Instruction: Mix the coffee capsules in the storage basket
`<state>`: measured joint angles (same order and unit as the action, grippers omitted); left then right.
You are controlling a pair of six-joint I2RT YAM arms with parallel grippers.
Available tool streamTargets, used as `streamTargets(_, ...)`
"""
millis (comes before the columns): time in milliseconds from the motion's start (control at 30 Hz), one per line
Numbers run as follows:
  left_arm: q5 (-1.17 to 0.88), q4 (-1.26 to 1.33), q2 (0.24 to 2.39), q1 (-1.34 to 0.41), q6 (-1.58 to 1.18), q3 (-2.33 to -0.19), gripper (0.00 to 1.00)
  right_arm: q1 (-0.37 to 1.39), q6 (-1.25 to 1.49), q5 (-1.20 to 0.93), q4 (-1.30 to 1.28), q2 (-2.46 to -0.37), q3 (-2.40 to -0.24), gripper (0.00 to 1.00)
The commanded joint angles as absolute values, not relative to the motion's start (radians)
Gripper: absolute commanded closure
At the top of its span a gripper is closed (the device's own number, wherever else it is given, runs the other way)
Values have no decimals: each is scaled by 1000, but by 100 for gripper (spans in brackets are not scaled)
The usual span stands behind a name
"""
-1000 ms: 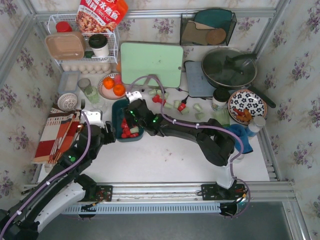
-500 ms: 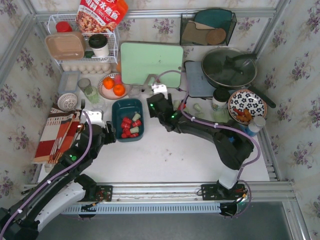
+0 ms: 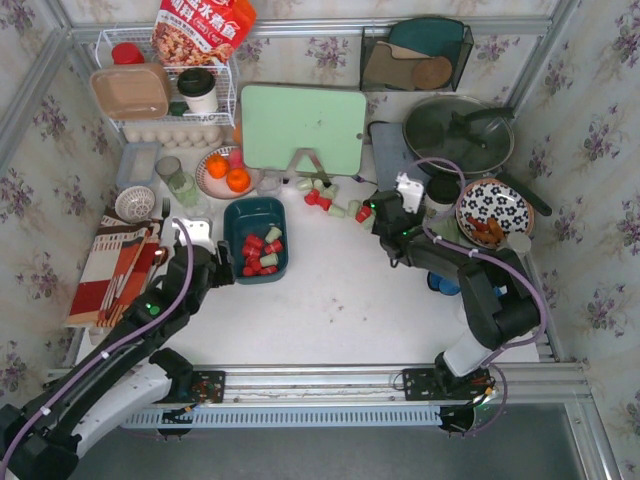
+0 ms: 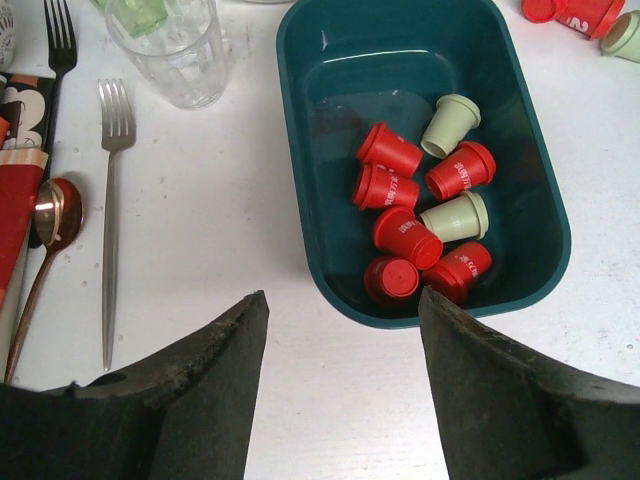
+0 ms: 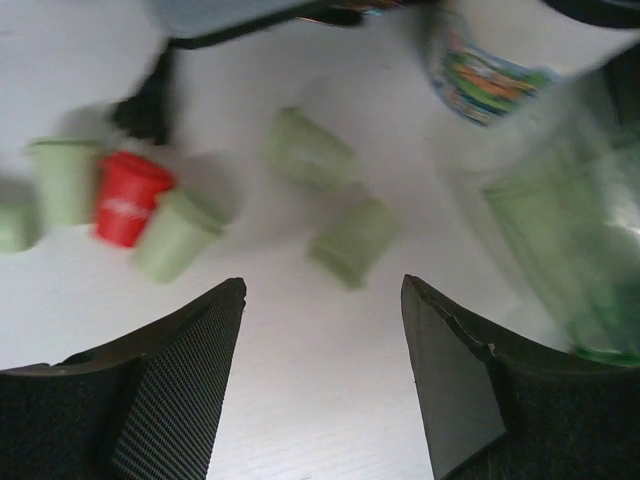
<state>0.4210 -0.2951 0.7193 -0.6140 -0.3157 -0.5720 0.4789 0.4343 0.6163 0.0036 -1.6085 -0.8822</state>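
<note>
The dark teal storage basket (image 3: 251,213) sits left of centre and holds several coffee capsules (image 3: 260,255), mostly red with two green. In the left wrist view the basket (image 4: 380,70) and its capsules (image 4: 388,150) lie just ahead of my left gripper (image 4: 343,297), which is open and empty over the bare table by the basket's near rim. My left gripper (image 3: 220,268) is at the basket's left side. More capsules (image 3: 325,197) lie loose on the table. My right gripper (image 3: 376,211) hangs open among them, with a green capsule (image 5: 352,243) just beyond its fingertips (image 5: 322,282) and a red one (image 5: 128,198) to the left.
A green cutting board (image 3: 303,128) stands behind the loose capsules. A plate of oranges (image 3: 225,172), a glass (image 4: 170,50), a fork (image 4: 112,200) and a spoon (image 4: 50,215) lie left of the basket. A labelled jar (image 5: 480,70), patterned bowl (image 3: 494,210) and pan (image 3: 458,135) are at the right.
My right arm has pulled away from over the basket and swung right to the loose capsules near the jar. The left arm has hardly moved.
</note>
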Motion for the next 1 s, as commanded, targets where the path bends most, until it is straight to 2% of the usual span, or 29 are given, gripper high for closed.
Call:
streamTargets(0, 423, -239, 740, -614, -300, -574, 35, 405, 520, 621, 49, -1595, -827, 30)
streamTargets(233, 442, -223, 773, -614, -286, -574, 35, 302, 523, 477, 107, -1635, -810, 32)
streamTargets(600, 441, -216, 781, -614, -279, -572, 35, 292, 526, 418, 133, -1721, -850, 35)
streamTargets(733, 441, -216, 776, -614, -277, -572, 35, 291, 541, 397, 129, -1740, -845, 41)
streamTargets(867, 437, -216, 776, -614, -278, -572, 35, 292, 541, 376, 121, -1739, -838, 50)
streamTargets(967, 435, -218, 775, -614, -280, -572, 35, 293, 529, 372, 114, -1721, -836, 61)
